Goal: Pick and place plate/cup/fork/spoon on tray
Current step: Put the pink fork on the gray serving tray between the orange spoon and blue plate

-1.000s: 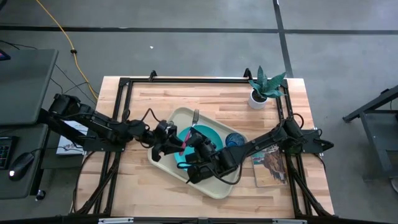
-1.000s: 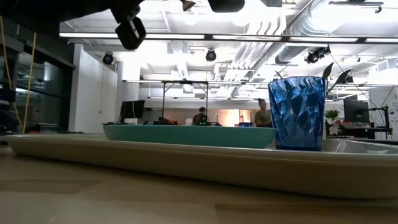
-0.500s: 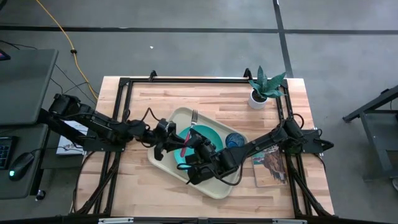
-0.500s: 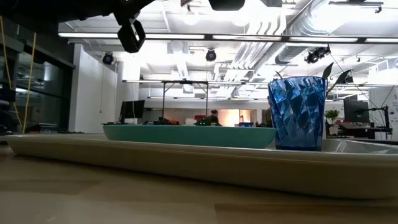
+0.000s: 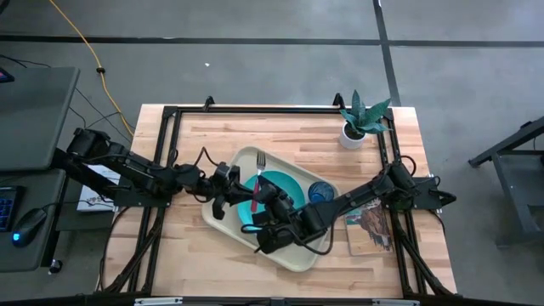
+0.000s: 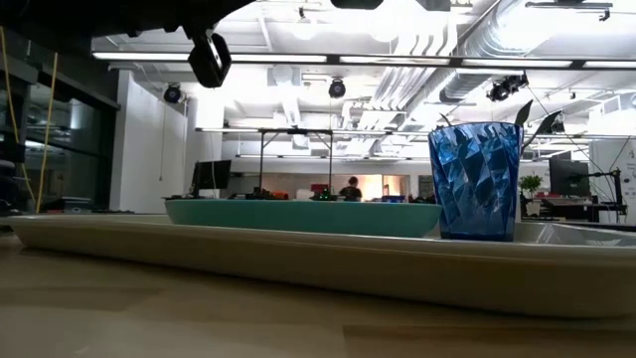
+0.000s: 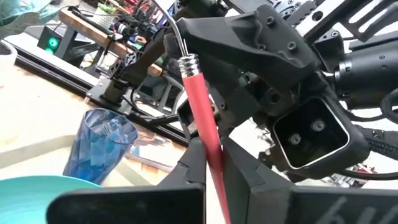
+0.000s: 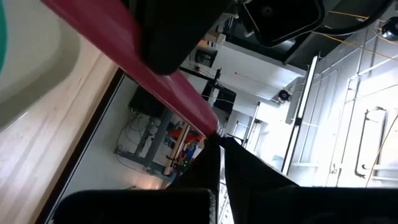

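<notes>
The fork, with a red handle [image 5: 255, 194] and silver tines [image 5: 260, 160], hangs over the teal plate [image 5: 285, 183], its tines toward the table's far edge. The plate and the blue cup [image 5: 320, 192] stand on the beige tray [image 5: 229, 223]. My left gripper [image 7: 213, 165] comes in from the table's left and is shut on the handle. My right gripper [image 8: 219, 146] comes in from the right and is shut on the fork's neck. The spoon is out of view. My left gripper pinches the fork's red handle near its middle [image 7: 208, 140] between its two fingers, which lie across it. The fork is lifted clear above the plate, and its metal neck [image 7: 180, 43] rises away beyond the fingers. My right gripper pinches the fork's metal neck between its two fingertips. The handle runs on away from them, past a left finger [image 8: 168, 37] that sits on it farther along.
A potted plant [image 5: 361, 119] stands at the table's far right corner. A printed booklet [image 5: 370, 223] lies right of the tray. Black frame rails [image 5: 255, 109] run along the table's edges. A person [image 6: 350, 187] shows far off in the room behind.
My left gripper has shut on the fork's red handle while my right gripper has kept its hold on the fork's neck. The fork's tines have swung a little toward the table's left; the fork stays clear above the plate.
</notes>
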